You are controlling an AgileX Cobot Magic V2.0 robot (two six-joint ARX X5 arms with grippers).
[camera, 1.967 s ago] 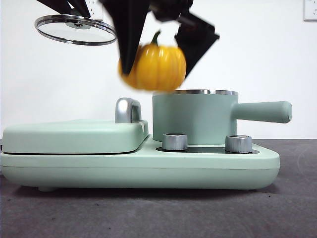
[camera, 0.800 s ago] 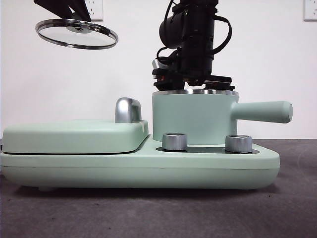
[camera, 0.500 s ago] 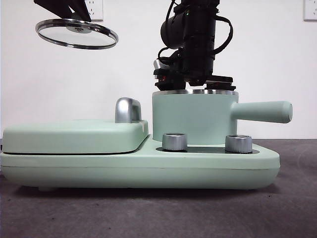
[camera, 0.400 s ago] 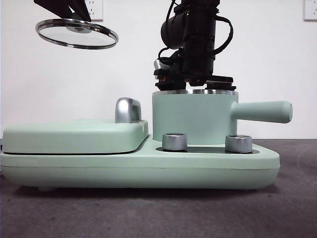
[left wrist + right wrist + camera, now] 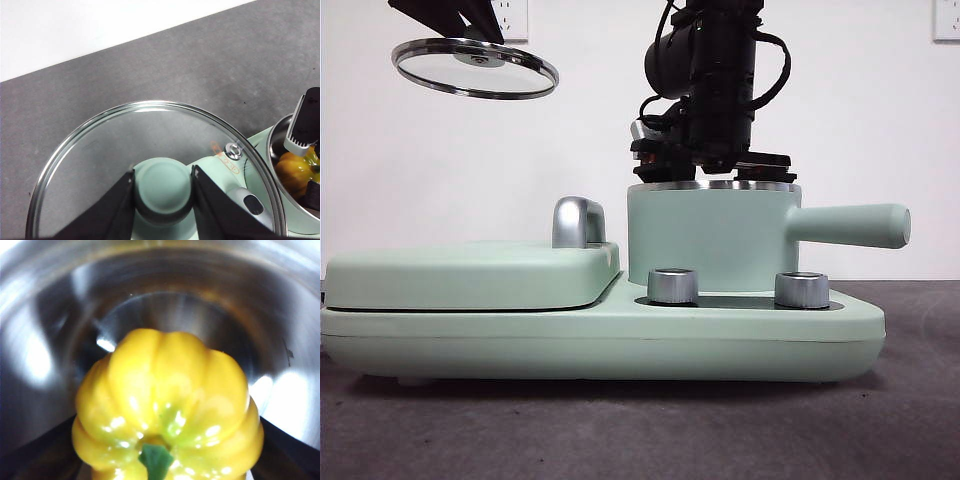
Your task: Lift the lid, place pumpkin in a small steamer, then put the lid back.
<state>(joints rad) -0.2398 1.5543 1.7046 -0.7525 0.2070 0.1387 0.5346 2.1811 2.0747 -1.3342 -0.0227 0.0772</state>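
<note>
Grey counter (image 5: pixel 920 430), white wall: left gripper (image 5: pixel 162 187) clamps lid (image 5: pixel 475 67) aloft; right gripper (image 5: pixel 165 440), jaws straddling pumpkin (image 5: pixel 167 405) inside steamer (image 5: pixel 710 235), grip unclear.

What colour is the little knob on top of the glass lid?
Mint green; the lid knob shows best in the left wrist view.
</note>
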